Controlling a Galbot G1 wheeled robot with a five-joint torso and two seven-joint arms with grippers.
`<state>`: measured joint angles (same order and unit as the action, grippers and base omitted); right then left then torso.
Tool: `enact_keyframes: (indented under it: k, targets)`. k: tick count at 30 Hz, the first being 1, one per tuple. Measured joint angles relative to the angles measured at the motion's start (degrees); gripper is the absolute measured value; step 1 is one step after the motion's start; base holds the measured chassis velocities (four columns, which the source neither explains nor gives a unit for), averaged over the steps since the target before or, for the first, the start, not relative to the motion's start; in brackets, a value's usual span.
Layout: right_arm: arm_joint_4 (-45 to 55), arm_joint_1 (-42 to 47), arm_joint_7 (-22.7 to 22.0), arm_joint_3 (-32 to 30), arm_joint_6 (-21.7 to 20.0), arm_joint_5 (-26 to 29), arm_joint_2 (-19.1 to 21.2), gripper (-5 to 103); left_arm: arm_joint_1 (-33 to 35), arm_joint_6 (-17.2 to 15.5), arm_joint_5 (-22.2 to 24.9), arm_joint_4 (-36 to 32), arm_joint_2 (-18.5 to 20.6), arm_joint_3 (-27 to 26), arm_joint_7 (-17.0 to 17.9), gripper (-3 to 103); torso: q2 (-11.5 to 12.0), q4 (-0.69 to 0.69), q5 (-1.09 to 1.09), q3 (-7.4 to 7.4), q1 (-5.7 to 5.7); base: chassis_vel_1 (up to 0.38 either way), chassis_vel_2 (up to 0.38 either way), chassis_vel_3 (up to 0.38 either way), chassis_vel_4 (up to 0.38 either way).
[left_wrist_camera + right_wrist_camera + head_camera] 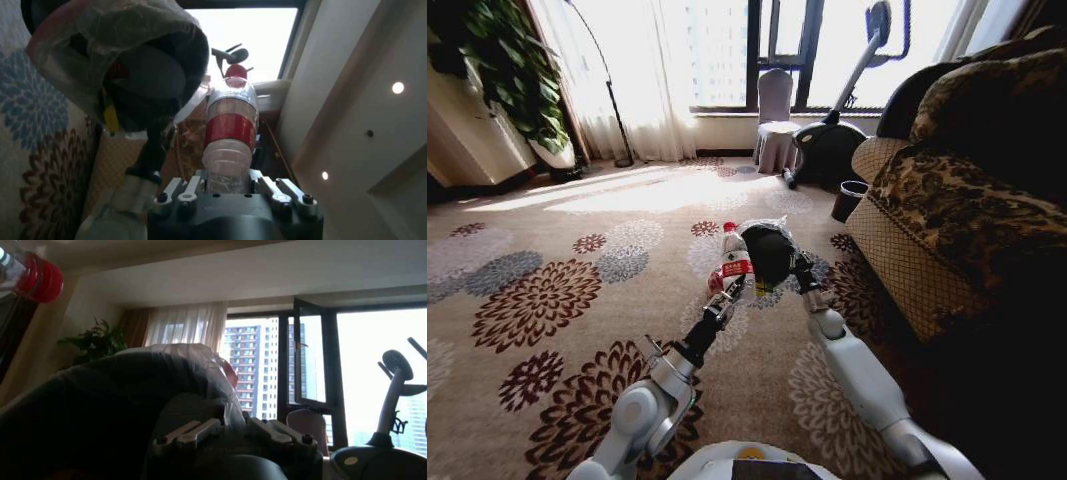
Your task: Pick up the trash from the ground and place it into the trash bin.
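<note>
My left gripper (pixel 724 292) is shut on the base of a clear bottle (pixel 733 262) with a red cap and a red label, a piece of trash held above the carpet. In the left wrist view the bottle (pixel 230 120) points away from the left gripper (pixel 230 181), with its cap level with the bin's mouth. The trash bin (pixel 768 250), black with a whitish bag liner, hangs tilted just to the right of the bottle. My right gripper (pixel 798 270) is shut on the bin's edge. In the right wrist view the trash bin (pixel 100 405) looms before the right gripper (pixel 230 431), and the bottle's red cap (pixel 41 278) shows in the top-left corner.
A patterned sofa (pixel 947 200) runs along the right side. A bare dark pot (pixel 849 199) stands at the sofa's far corner. An exercise bike (pixel 832 140) and a covered chair (pixel 775 122) stand by the window. Flowered carpet (pixel 557 290) lies open to the left.
</note>
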<state>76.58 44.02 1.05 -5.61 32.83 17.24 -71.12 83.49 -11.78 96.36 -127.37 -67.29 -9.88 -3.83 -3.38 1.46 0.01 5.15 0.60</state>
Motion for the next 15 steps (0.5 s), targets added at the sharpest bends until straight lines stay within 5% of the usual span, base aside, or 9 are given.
enact_keyframes:
  k: [6, 15]
  targets:
    - [3.5, 2.3, 0.0, -0.1, 0.2, -0.1, 1.0, 0, -3.8, 1.0, -1.2, 6.0, -3.4, 4.5, 1.3, 33, 0.0, 0.04, 0.0, 0.0, 0.0, 0.0, 0.0, 0.0, 0.0]
    - [6.8, 5.2, 0.0, -0.8, 2.0, -0.2, 3.1, 0, -8.2, 3.3, 2.5, 9.9, -8.3, 3.1, 2.7, 33, 0.0, 0.03, 0.0, 0.0, 0.0, 0.0, 0.0, 0.0, 0.0]
